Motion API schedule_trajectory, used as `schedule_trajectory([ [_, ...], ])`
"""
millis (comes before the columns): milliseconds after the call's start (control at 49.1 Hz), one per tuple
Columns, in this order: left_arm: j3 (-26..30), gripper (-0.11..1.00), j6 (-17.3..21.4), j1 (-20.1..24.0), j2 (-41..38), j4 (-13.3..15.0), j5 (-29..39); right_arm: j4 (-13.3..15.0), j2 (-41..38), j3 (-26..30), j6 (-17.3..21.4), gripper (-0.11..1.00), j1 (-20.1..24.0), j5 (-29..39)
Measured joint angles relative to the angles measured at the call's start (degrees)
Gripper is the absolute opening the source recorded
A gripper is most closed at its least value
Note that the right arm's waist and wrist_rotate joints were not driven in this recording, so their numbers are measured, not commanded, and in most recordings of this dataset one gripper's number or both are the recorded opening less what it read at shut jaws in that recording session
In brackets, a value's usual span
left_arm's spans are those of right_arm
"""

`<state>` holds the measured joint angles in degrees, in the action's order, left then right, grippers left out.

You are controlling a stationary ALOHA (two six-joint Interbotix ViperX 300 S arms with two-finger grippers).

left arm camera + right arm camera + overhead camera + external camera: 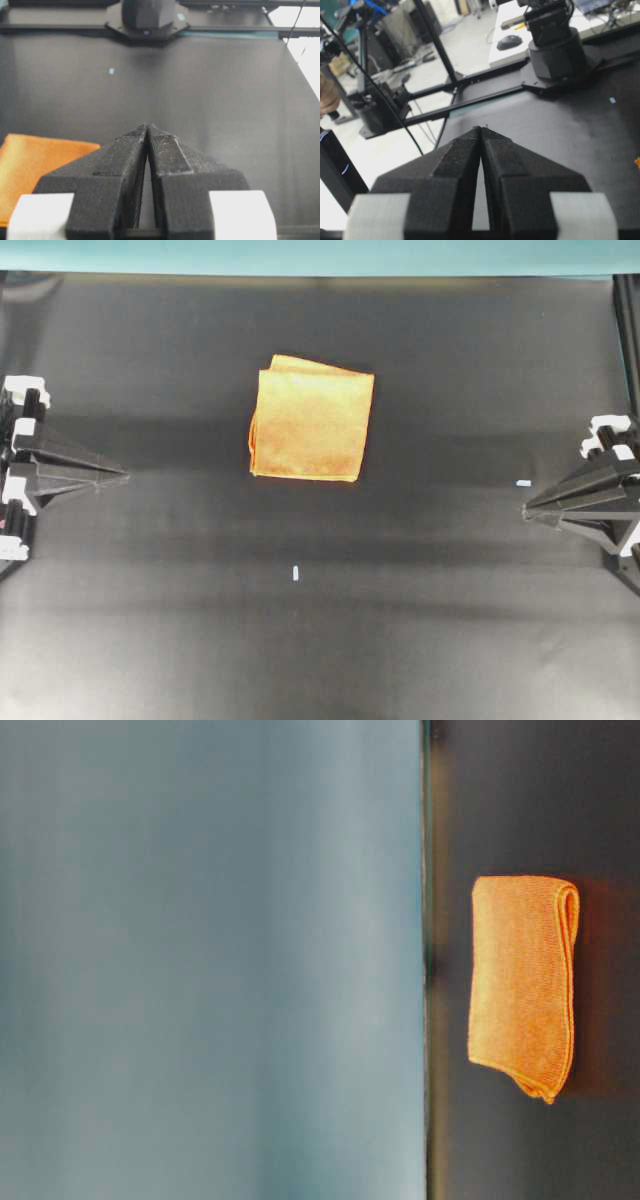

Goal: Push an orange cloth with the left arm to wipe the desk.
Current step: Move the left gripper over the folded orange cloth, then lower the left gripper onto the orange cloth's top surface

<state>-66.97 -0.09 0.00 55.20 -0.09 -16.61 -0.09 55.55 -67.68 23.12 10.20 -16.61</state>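
The orange cloth (311, 420) lies folded and flat on the black desk (300, 640), a little behind the middle. It also shows in the table-level view as the orange cloth (522, 982) and at the left edge of the left wrist view as the orange cloth (35, 165). My left gripper (124, 477) rests at the far left, shut with nothing in it, well apart from the cloth. Its fingertips meet in the left wrist view, left gripper (148, 126). My right gripper (527, 508) sits at the far right, shut and empty, right gripper (481, 128).
Two small pale tape marks lie on the desk, one (296, 573) in front of the cloth and one (523, 483) near the right gripper. A teal wall (320, 255) borders the desk's far edge. The opposite arm's base (146, 17) faces the left wrist camera.
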Motion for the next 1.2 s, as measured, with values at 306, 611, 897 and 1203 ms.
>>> schedule_trajectory([
  [306,1.6,0.0,0.0,1.3,-7.1,-2.2,0.4,-0.3,0.0,-1.0,0.0,0.0,0.0,8.5],
  [611,11.2,0.0,7.6,7.2,-26.5,-2.4,10.9,-0.4,0.5,-1.1,0.0,0.0,0.0,14.8],
  [897,27.2,0.02,19.6,13.6,-47.0,-2.4,19.8,-0.4,0.9,-1.1,0.1,0.0,0.0,17.0],
  [1203,38.8,0.28,25.3,17.5,-60.0,-2.4,25.0,-0.4,1.8,-1.2,0.1,0.0,-0.1,17.1],
])
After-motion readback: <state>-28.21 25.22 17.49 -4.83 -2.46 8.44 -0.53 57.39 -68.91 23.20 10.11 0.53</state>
